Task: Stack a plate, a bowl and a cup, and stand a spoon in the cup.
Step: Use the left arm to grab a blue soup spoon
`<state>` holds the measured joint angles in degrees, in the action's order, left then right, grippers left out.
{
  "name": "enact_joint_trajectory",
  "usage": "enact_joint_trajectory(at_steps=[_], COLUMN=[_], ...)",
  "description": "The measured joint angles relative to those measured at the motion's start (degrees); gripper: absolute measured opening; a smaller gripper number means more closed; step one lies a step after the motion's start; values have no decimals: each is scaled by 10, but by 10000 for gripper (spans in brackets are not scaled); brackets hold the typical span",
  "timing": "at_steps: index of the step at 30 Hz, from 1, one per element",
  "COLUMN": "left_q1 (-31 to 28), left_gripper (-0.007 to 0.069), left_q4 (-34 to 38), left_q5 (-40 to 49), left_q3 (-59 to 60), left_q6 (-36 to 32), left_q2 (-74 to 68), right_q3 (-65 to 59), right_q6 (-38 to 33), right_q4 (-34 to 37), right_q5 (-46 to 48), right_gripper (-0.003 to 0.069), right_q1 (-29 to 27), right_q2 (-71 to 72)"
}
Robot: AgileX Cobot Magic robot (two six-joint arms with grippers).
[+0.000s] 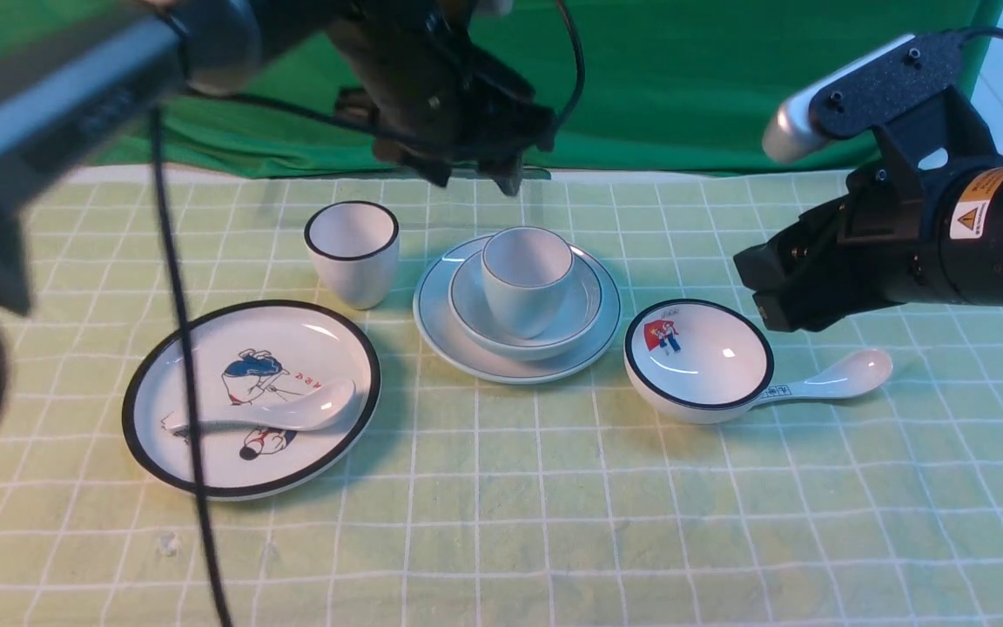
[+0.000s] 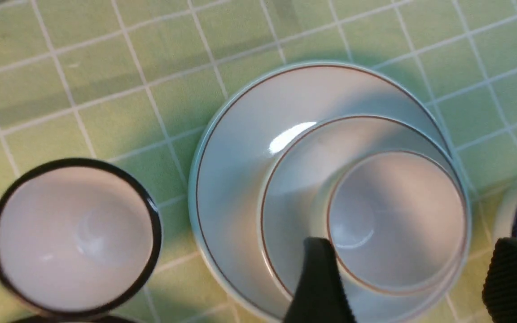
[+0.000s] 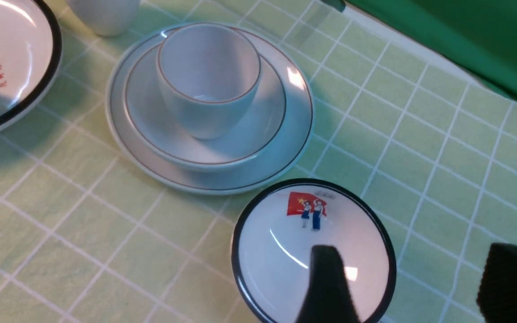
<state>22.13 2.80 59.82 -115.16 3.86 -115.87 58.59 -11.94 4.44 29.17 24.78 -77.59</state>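
the left gripper (image 1: 475,177) is seen with its ridged black fingers spread wide and nothing between them. it hangs above the small white handleless cup (image 1: 526,279). that cup stands upright in the plain white shallow bowl (image 1: 584,320), which is seated on the plain white round plate (image 1: 432,315) near the middle of the checked green cloth (image 1: 554,522). the right gripper (image 3: 415,287) is likewise spread and empty, held over the thick-black-rimmed picture bowl (image 1: 710,370).

the stack is judged done; only the spoon is left to be placed. the all-white ceramic soup spoon (image 1: 279,414) lies on the large black-rimmed cartoon plate (image 1: 162,374) at the left, its wide end toward the stack.

glazed ceramic is expected to be light, stiff, slick and brittle. a gentle hold across the narrow handle is advised, since the spoon may skate on the glazed plate beneath.

the thick-black-rimmed cup (image 1: 353,252) stands just beside the stack, on the path from the spoon, and should be passed over. a sideways knock could tip the raised cup. the near cloth is open. the white spoon with printed marks (image 1: 841,374) lies against the picture bowl and is to be left alone.
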Motion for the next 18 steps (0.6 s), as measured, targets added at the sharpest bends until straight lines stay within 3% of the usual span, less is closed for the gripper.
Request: enact_joint_trajectory(at_steps=[4,9,12,18], left_q1=[0,-20,-56,-149], left_gripper=[321,188,116,23], left_q4=[0,-14,-25,31], left_q5=[9,-118,-174,-153], left_q3=[99,312,422,494], left_q6=[-6,42,71,37], left_q2=[70,174,225,219], right_q3=[0,0,0,0], right_q6=[1,10,11,12], right_q4=[0,0,4,10], right_q5=[4,6,6,-9], right_gripper=[475,475,475,475], right_q1=[0,0,0,0], right_q2=[0,0,0,0])
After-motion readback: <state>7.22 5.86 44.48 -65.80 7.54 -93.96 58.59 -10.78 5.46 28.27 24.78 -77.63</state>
